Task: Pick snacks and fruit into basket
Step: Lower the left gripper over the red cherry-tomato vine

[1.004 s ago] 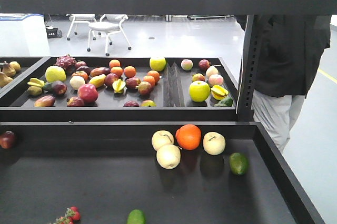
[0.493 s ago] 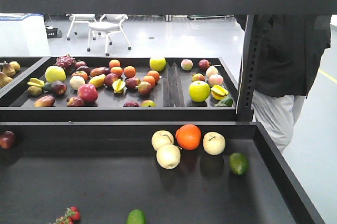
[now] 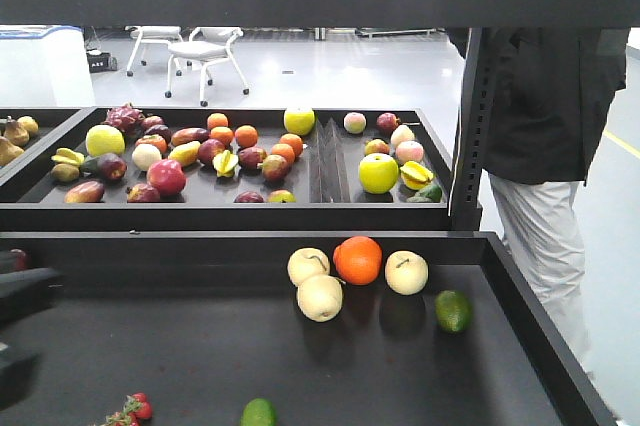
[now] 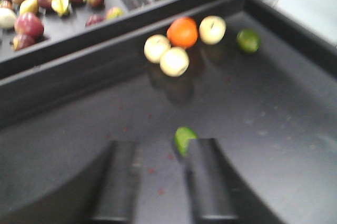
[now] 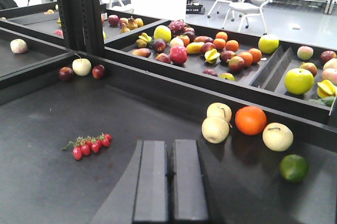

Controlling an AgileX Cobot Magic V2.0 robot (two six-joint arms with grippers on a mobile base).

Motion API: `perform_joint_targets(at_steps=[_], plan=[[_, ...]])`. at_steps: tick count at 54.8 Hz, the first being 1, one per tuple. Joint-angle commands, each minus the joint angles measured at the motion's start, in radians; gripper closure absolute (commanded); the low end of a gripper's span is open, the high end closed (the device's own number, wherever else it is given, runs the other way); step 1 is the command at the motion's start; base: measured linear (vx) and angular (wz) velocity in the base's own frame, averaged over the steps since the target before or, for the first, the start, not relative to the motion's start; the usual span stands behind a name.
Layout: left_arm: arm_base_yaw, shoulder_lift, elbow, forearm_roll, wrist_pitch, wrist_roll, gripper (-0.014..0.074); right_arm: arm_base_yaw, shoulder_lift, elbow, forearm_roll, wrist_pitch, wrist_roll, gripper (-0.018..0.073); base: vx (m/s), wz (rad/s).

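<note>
Green fruit (image 4: pixel 184 136) just ahead of left gripper (image 4: pixel 160 148), jaws apart, off toward its right finger. Right gripper (image 5: pixel 170 145) fingers pressed together, empty; left looks nearer.

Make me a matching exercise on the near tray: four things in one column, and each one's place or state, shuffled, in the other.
1. orange
2. tomato sprig
3. left pincer
4. right pincer

A. shut, holding nothing
B. among three pale fruits
C. open
D. alone on the left of the tray

Pairs: 1-B, 2-D, 3-C, 4-A.
</note>
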Motion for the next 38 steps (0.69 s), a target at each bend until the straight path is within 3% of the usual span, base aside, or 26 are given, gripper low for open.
perform_joint_targets(at_steps=[1, 10, 14, 24, 33, 38], plan=[[0.0, 0.06, -0.078, 0.042, 0.001, 0.0, 0.0092, -0.004, 0.011, -0.029, -0.023, -0.052, -0.009, 0.0559, 0.0, 0.0], [0.008, 0.193, -0.158, 0.021, 0.087, 0.034, -0.0035, -0.004, 0.011, -0.029, -0.02, -0.026, -0.009, 0.0557, 0.0, 0.0], [0.039, 0.25, -0.193, -0.036, 0.101, 0.074, -0.0055, -0.004, 0.011, -0.029, -0.02, -0.023, -0.008, 0.0557, 0.0, 0.0], [0.194, 0.403, -0.264, -0.305, 0.1, 0.303, -0.0056, -0.004, 0.011, -0.029, -0.016, -0.023, -0.001, 0.0553, 0.0, 0.0], [0.372, 0.496, -0.272, -0.44, 0.109, 0.44, -0.0056, -0.004, 0.011, -0.029, -0.015, -0.021, 0.029, 0.055, 0.0, 0.0], [0.46, 0.553, -0.272, -0.448, 0.13, 0.475, -0.0056, -0.004, 0.011, -0.029, -0.007, -0.015, 0.03, 0.0548, 0.0, 0.0]])
